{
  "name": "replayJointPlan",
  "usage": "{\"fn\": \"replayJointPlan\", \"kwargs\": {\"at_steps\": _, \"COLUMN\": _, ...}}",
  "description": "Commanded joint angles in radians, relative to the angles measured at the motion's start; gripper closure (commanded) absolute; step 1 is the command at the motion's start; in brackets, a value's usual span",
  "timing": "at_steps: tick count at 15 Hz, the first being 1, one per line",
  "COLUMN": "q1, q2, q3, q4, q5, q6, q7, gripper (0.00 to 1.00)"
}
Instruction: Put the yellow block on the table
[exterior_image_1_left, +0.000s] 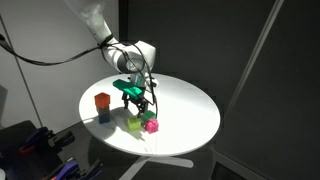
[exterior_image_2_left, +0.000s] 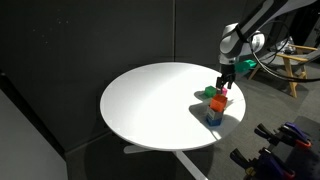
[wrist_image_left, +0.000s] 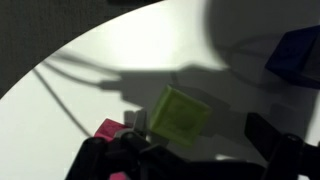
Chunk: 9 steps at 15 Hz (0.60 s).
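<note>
The yellow block (wrist_image_left: 180, 115) is a lime cube resting on the white table (wrist_image_left: 90, 110), below my gripper's (wrist_image_left: 197, 124) spread fingers. The jaws are open and do not clasp it. In an exterior view the yellow block (exterior_image_1_left: 135, 123) sits on the round table (exterior_image_1_left: 190, 110) beside a magenta cube (exterior_image_1_left: 151, 125), with the gripper (exterior_image_1_left: 140, 105) just above it. In an exterior view taken from across the table (exterior_image_2_left: 150, 100), the gripper (exterior_image_2_left: 224, 85) hangs low and the yellow block is hidden.
An orange-red cube (exterior_image_1_left: 102, 100) stands on a blue cube (exterior_image_1_left: 103, 115); the stack also shows in an exterior view (exterior_image_2_left: 217, 103). A mint-green cube (exterior_image_1_left: 125, 87) lies behind the gripper. The magenta cube (wrist_image_left: 108, 130) and the blue cube (wrist_image_left: 295, 55) show in the wrist view. Cables run along my arm, and a chair stands to one side of the table.
</note>
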<state>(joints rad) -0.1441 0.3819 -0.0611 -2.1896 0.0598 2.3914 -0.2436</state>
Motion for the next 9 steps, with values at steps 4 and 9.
{"fn": "replayJointPlan", "kwargs": {"at_steps": 4, "q1": 0.028, "q2": -0.129, "q3": 0.007, "q4": -0.074, "q5": -0.033, "q6": -0.064, "q7": 0.016, "gripper": 0.00}}
{"fn": "replayJointPlan", "kwargs": {"at_steps": 9, "q1": 0.057, "q2": -0.222, "q3": 0.003, "q4": -0.124, "q5": -0.063, "q6": -0.106, "q7": 0.051, "gripper": 0.00}}
